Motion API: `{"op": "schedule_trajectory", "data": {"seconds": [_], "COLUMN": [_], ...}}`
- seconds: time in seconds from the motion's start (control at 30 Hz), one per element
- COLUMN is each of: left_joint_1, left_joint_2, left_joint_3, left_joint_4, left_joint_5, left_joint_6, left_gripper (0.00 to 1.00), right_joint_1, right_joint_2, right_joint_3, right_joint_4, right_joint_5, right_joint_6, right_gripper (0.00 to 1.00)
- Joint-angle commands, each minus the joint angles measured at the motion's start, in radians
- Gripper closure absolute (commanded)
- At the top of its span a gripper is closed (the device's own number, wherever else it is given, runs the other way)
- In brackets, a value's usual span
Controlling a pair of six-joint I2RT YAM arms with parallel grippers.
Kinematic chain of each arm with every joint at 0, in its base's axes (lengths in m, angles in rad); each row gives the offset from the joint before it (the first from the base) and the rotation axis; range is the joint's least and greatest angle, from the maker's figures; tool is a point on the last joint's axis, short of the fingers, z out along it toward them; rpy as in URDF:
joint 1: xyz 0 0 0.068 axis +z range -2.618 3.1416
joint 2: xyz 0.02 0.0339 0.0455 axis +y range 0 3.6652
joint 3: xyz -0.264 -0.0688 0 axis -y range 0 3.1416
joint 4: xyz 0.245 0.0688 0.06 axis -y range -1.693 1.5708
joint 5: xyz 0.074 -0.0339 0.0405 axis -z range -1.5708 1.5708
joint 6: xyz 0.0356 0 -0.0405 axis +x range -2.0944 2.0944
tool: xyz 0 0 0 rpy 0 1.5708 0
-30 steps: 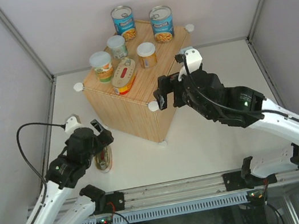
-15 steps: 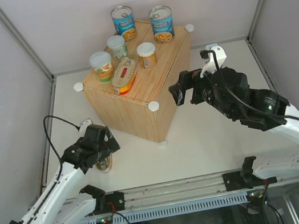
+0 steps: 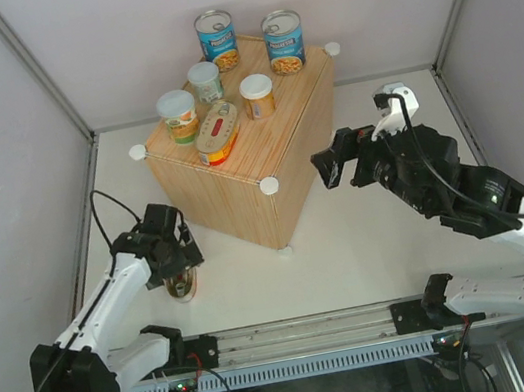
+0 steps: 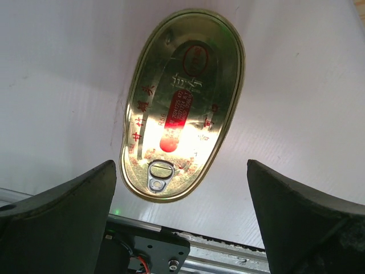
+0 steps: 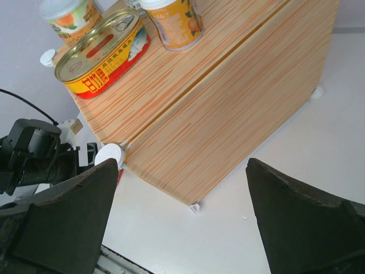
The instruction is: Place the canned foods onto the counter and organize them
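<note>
The counter [image 3: 230, 186], a light wood-grain box, carries two tall blue cans [image 3: 216, 39], three small pale-lidded cans [image 3: 178, 115] and a flat oval red-yellow tin [image 3: 217, 132]. A second flat oval tin [image 3: 182, 283] lies on the white table left of the counter, lid up; it also shows in the left wrist view [image 4: 182, 105]. My left gripper [image 3: 177, 264] hangs just above this tin, open and wide of it [image 4: 182, 228]. My right gripper [image 3: 331, 166] is open and empty in the air, right of the counter's near corner [image 5: 182, 222]. The right wrist view shows the counter [image 5: 228, 97] and its tin [image 5: 102, 54].
A metal rail [image 3: 297, 337] runs along the table's near edge, close in front of the tin on the table. Grey walls close in the left, right and back. A black cable [image 3: 102, 209] loops off the left arm. White knobs [image 3: 267, 186] stick out at the counter's corners.
My left gripper has swung in and down over the tin on the table. My right gripper has drawn back to the right, away from the counter's corner.
</note>
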Motion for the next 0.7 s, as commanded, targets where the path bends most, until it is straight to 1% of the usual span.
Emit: {"op": "schedule_trajectory", "data": {"seconds": [0.0, 0.2, 0.67], "left_joint_1": [0.039, 0.048, 0.059], "left_joint_2": [0.028, 0.123, 0.237], "left_joint_3": [0.096, 0.151, 0.161], "left_joint_4": [0.001, -0.013, -0.039], "left_joint_5": [0.047, 0.047, 0.035], "left_joint_6": [0.089, 0.132, 0.128], "left_gripper": [0.00, 0.00, 0.00], "right_joint_1": [-0.014, -0.028, -0.071], "right_joint_2": [-0.034, -0.059, -0.070], "right_joint_3": [-0.008, -0.018, -0.019], "right_joint_4": [0.033, 0.038, 0.055], "right_joint_5": [-0.015, -0.036, -0.100], "right_joint_6": [0.016, 0.011, 0.003], "right_gripper": [0.07, 0.07, 0.07]}}
